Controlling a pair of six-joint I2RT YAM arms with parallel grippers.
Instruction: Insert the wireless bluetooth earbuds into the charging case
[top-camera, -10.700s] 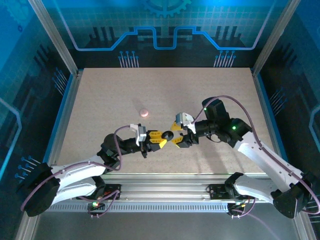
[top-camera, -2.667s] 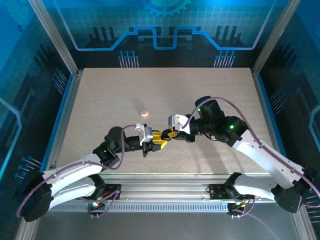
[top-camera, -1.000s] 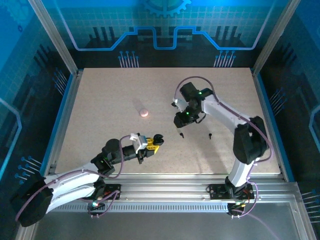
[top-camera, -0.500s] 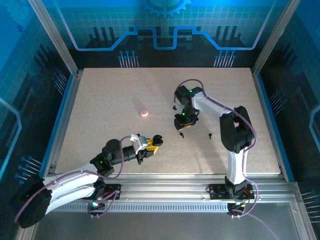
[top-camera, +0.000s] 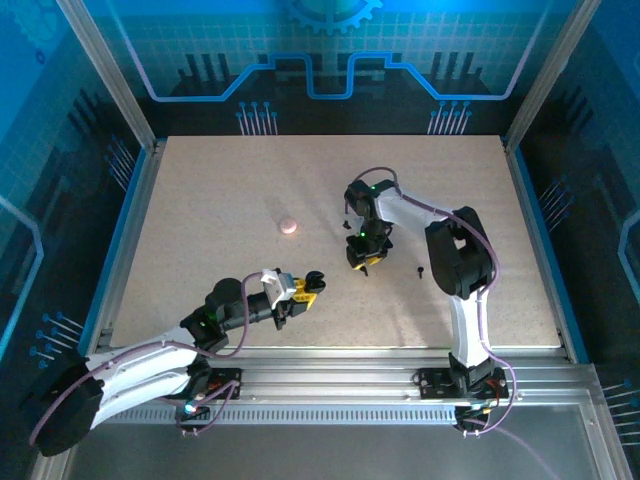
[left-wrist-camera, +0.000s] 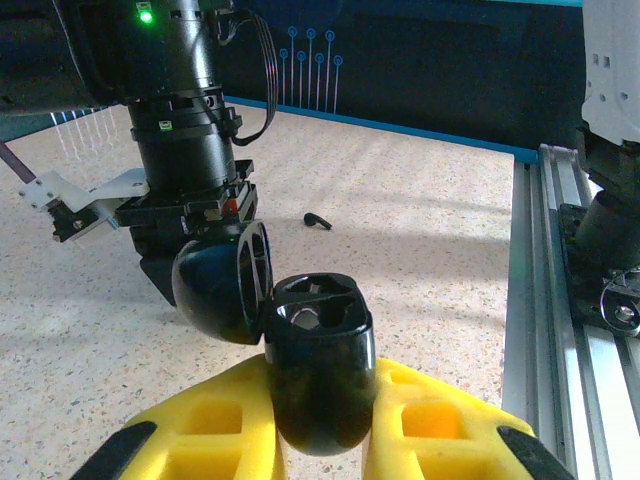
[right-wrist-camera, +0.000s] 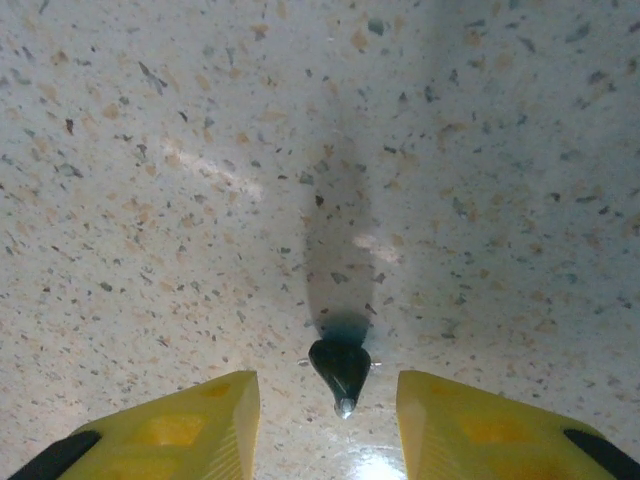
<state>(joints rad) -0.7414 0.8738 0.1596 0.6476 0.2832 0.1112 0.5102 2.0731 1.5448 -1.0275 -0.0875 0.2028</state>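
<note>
The wireless bluetooth earbuds in sight are two black pieces, both lying loose on the bench (top-camera: 200, 200). One black earbud (right-wrist-camera: 341, 370) lies directly under the right end effector (right-wrist-camera: 325, 400), in the gap between its two yellow fingers (right-wrist-camera: 190, 420), with its narrow tip towards the camera and bare speckled surface on either side of it. That end effector (top-camera: 362, 258) points straight down at the middle of the bench, partly open and holding nothing; neither finger touches the earbud. The second black earbud (top-camera: 420, 270) rests a little to the right of it, apart from both arms; the left wrist view shows this earbud (left-wrist-camera: 317, 220) lying flat beyond the right arm's wrist.

The left end effector (top-camera: 308, 285) sits nearer the front edge, closed tight on the black charging case (left-wrist-camera: 318, 360). The case stands upright between the yellow fingers (left-wrist-camera: 430, 425), its lid (left-wrist-camera: 215, 290) swung open to the left and its two moulded wells facing up. Whether anything lies in those wells I cannot tell. From above, the charging case (top-camera: 316, 277) is well short of both earbuds.

A small round pink object (top-camera: 288, 226) lies alone on the bench, left of the right arm and beyond the left end effector
</note>
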